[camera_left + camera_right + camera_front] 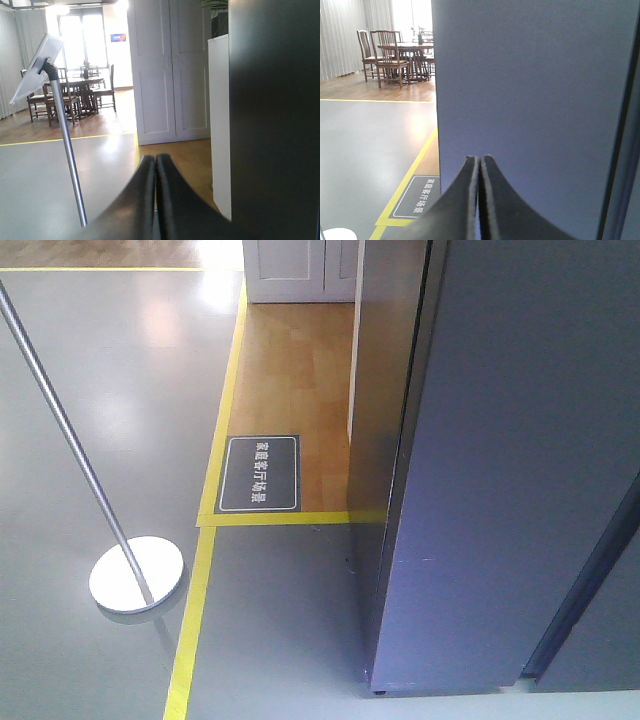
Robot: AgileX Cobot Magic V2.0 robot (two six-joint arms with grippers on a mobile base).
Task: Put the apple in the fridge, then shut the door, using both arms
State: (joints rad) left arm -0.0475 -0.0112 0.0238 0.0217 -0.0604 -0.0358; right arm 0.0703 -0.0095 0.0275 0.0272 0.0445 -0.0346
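The fridge (500, 460) fills the right of the front view, dark grey and shut; its door (530, 100) is a flat grey face with a dark seam at the right. It also shows as a dark slab in the left wrist view (272, 125). My left gripper (155, 161) is shut and empty, pointing past the fridge's left side. My right gripper (479, 160) is shut and empty, facing the door front close up. The apple is out of view. No arm shows in the front view.
A metal sign stand with a round white base (136, 573) and slanted pole (67, 150) stands on the grey floor at left. Yellow floor tape (215, 470) borders a wooden floor with a dark floor label (259, 474). White cabinet doors (167, 70) and a dining set (80, 90) lie beyond.
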